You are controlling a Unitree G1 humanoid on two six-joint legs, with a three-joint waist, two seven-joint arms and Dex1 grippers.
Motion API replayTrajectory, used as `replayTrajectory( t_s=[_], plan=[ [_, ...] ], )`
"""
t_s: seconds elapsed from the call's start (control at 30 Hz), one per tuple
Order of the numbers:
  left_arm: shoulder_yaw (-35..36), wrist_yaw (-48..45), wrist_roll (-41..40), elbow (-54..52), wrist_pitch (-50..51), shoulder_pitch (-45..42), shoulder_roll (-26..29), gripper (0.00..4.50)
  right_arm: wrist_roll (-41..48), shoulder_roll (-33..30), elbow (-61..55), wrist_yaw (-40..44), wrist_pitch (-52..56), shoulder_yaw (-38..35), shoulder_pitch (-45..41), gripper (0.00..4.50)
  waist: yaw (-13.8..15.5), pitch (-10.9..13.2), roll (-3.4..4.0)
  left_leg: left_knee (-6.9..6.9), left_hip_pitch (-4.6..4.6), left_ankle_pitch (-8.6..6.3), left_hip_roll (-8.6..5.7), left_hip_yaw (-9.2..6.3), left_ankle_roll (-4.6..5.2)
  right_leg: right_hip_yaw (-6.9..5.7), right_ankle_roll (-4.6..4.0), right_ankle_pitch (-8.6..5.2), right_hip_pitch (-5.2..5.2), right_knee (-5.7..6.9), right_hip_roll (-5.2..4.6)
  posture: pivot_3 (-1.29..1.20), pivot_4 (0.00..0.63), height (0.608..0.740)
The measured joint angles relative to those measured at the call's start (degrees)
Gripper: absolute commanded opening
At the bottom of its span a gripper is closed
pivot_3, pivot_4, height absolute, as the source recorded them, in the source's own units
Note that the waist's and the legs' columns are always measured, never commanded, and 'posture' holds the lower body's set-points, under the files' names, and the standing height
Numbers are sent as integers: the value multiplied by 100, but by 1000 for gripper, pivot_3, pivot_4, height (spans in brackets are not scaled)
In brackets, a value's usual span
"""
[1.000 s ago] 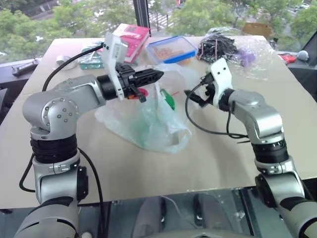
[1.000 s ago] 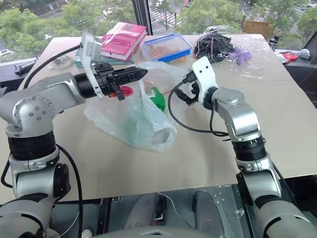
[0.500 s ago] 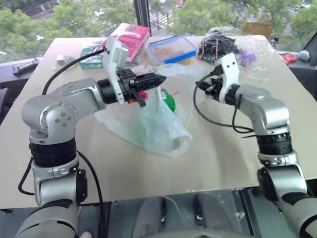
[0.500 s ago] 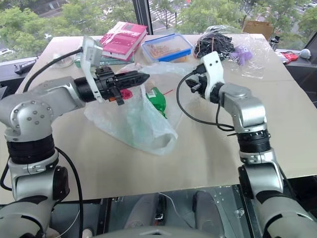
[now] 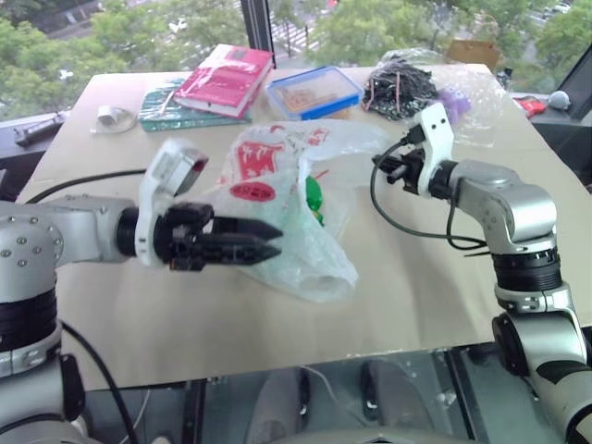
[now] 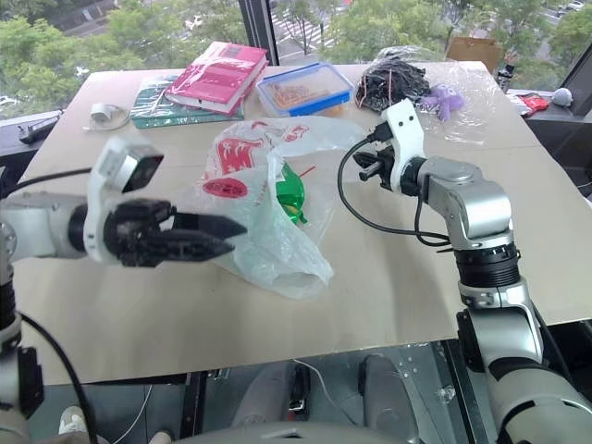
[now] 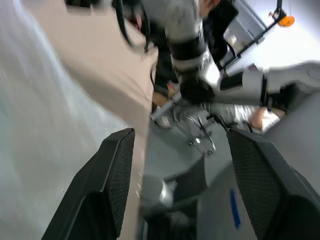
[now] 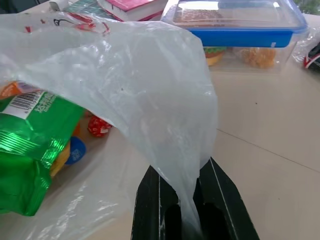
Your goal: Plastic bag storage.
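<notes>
Looking from the head views, the plastic bag (image 5: 287, 199) lies crumpled on the table (image 5: 416, 287), between the two end effectors. The left end effector (image 5: 268, 246) is released, fingers apart, just beside the bag's near side. The right end effector (image 6: 363, 165) is clenched at its far corner. In the right wrist view, its fingers (image 8: 150, 200) pinch a thin fold of film. I judge the bag very light, soft and slippery, so gathered edges or handle loops are best to grasp.
</notes>
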Motion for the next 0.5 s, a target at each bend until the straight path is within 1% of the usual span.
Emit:
replayTrajectory(
  t_s=[0.03,0.07,0.13,0.2,0.27,0.33,0.4,0.5],
  plan=[
    [-21,-99,31,-176,-65,180,78,3038,1,1,5,-3,0,2,-7,0,-2,0,0,0,0,1,0,0,-3,0,0,0,0,-1,-1,0,150,740],
    [-120,-241,196,-566,-263,545,165,3038,0,-19,9,-11,0,4,-11,0,-4,0,1,0,1,9,0,3,-15,2,-1,0,0,-2,-3,0,150,740],
    [-409,-213,513,-945,-564,844,71,3038,0,-44,9,-23,0,3,-12,0,17,0,1,-4,1,9,-2,3,-16,2,-2,-1,0,-3,-6,0,150,740],
    [-893,58,1041,-1167,-1058,1052,-355,3038,4,-51,8,-47,15,3,-11,0,50,0,0,-4,0,9,-2,1,-16,0,-2,0,1,-3,-5,0,150,740],
    [-1119,306,1330,-1195,-1292,1053,-602,3038,11,-68,-1,-54,26,3,-11,0,74,0,2,-3,1,9,-3,2,-15,1,-2,1,2,-4,-6,0,150,740],
    [-1496,954,1878,-1175,-1642,911,-1294,3038,12,-115,-24,-108,70,-4,-11,0,141,-2,5,-2,3,1,-7,2,-1,1,-2,1,6,-4,-7,0,150,740],
    [-1876,1380,2218,-1090,-1783,821,-1727,3038,29,-109,-60,-130,141,-3,-10,0,145,-2,0,-1,0,0,-7,1,1,0,-1,1,6,-4,-6,0,150,740],
    [-2143,1830,2592,-869,-1901,581,-2200,3038,36,-128,-178,-222,263,-7,-10,0,144,-2,1,-1,0,0,-7,2,1,0,-1,1,4,-3,-4,0,150,740]
  ],
)
